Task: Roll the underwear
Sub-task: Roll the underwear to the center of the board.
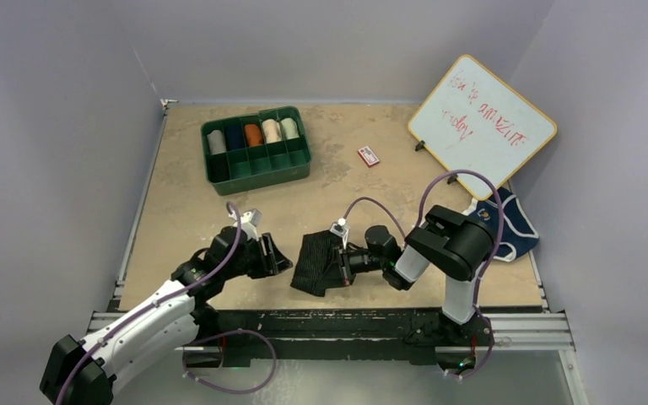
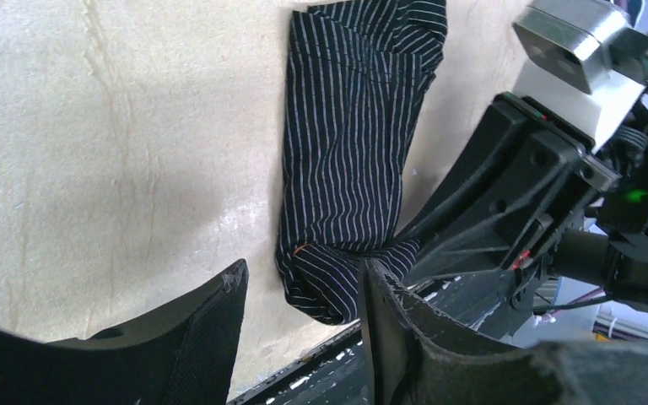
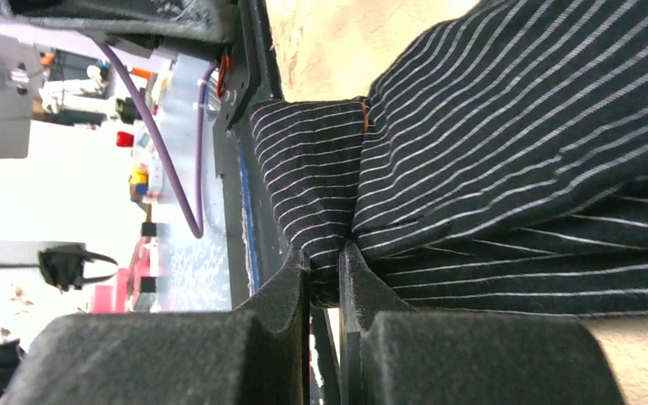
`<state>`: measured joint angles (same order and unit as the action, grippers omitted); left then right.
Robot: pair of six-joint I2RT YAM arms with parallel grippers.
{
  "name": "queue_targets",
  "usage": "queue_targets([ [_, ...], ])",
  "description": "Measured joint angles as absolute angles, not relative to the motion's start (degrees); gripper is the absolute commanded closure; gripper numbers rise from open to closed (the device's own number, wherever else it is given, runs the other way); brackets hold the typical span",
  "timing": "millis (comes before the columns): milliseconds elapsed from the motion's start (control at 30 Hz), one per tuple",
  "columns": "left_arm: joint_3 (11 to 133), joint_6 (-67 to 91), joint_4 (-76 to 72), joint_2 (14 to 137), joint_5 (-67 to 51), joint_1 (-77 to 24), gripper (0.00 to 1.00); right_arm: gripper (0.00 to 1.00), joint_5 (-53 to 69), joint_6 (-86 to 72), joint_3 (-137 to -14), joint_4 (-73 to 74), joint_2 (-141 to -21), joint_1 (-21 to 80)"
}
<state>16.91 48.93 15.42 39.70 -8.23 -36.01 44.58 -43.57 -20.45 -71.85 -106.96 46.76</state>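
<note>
The black underwear (image 1: 314,263), dark cloth with thin pale stripes, lies folded near the table's front edge, between my two grippers. My right gripper (image 1: 340,267) is shut on its near corner, the cloth pinched between the pads (image 3: 325,253). In the right wrist view the underwear (image 3: 515,126) bunches in folds just past the fingertips. My left gripper (image 1: 283,260) stands open just left of the cloth. In the left wrist view its fingers (image 2: 302,270) frame the near end of the underwear (image 2: 346,152) without touching it. The navy underwear (image 1: 510,226) with white edging lies at the far right.
A green compartment tray (image 1: 261,175) holding several rolled cloths stands at the back left. A small red-and-white card (image 1: 369,156) lies mid-table. A whiteboard (image 1: 483,126) leans at the back right. The metal rail (image 1: 329,325) runs along the near edge.
</note>
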Motion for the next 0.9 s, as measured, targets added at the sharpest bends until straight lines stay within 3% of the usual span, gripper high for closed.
queue_targets([
  [533,11.4,47.0,7.5,38.3,-18.3,-36.0,0.49,1.00,44.6,-56.2,-18.9,-83.2,-114.8,43.8],
  [900,7.8,46.3,-1.5,46.0,-23.4,-36.0,0.49,0.94,44.6,-58.2,-18.7,-85.1,-116.0,43.4],
])
